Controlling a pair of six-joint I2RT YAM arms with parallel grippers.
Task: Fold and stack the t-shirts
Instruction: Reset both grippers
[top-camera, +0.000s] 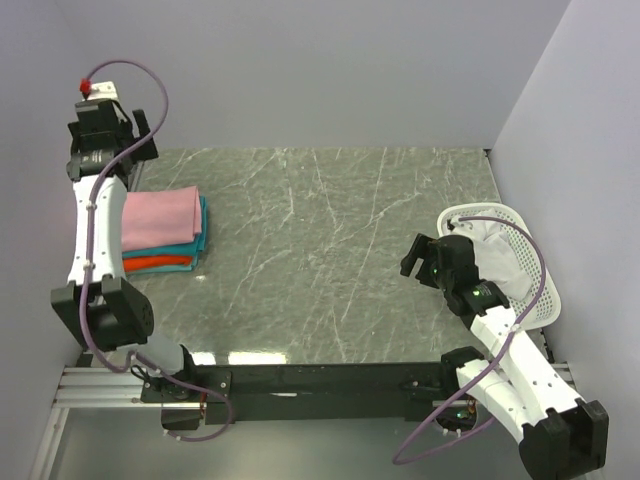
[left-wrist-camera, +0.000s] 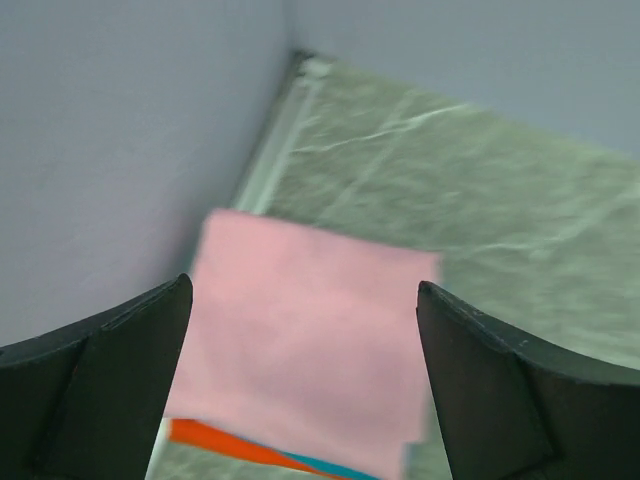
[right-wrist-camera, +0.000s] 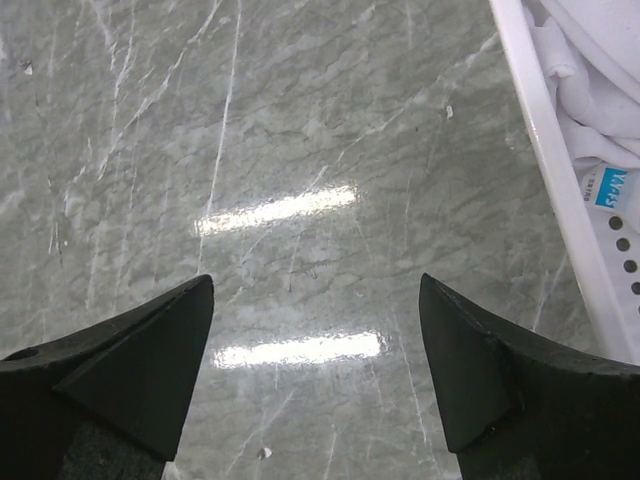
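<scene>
Beside the basket (top-camera: 535, 270), the right gripper (right-wrist-camera: 315, 350) is hovering spread, empty; grabbing the white cloth (top-camera: 495, 245) risks dragging the basket along.

The grey-green veined stone-look tabletop (right-wrist-camera: 300, 120) gleams glossy; the folded pink cloth t-shirt (left-wrist-camera: 310, 330) looks matt; the white perforated plastic basket (right-wrist-camera: 543, 140) looks smooth.

Lab cell: blank walls (top-camera: 300, 70), marble-look table (top-camera: 320, 250)
</scene>
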